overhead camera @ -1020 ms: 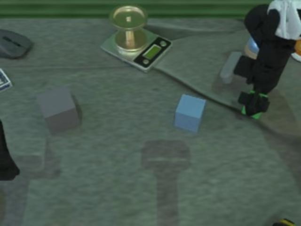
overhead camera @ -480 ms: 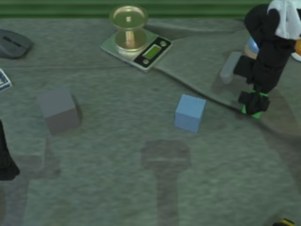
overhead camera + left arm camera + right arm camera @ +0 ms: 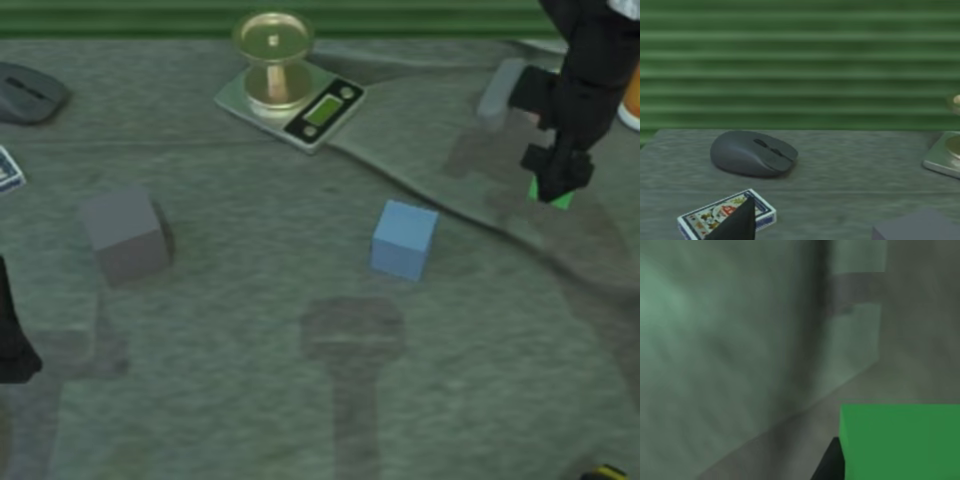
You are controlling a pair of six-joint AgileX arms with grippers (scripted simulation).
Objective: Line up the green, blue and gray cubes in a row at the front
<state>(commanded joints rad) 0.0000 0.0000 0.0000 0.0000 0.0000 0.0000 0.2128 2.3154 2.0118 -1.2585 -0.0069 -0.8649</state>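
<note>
My right gripper (image 3: pixel 556 180) is shut on the small green cube (image 3: pixel 553 196) and holds it above the table at the back right. In the right wrist view the green cube (image 3: pixel 900 440) fills the corner beside one dark finger (image 3: pixel 832 462). The light blue cube (image 3: pixel 404 238) rests right of the table's middle. At the left sits the gray cube (image 3: pixel 120 225), whose top also shows in the left wrist view (image 3: pixel 920 231). My left gripper (image 3: pixel 12 350) is parked at the left edge, open, with one fingertip (image 3: pixel 737 222) showing and nothing held.
A kitchen scale (image 3: pixel 318 108) carrying a brass spool (image 3: pixel 272 60) stands at the back centre. A dark mouse (image 3: pixel 30 92) (image 3: pixel 754 152) and a card box (image 3: pixel 8 168) (image 3: pixel 720 215) lie at the far left. An orange object (image 3: pixel 632 100) sits at the right edge.
My right gripper has risen and shifted toward the back with the green cube in it. The blue and gray cubes and the left arm have not moved.
</note>
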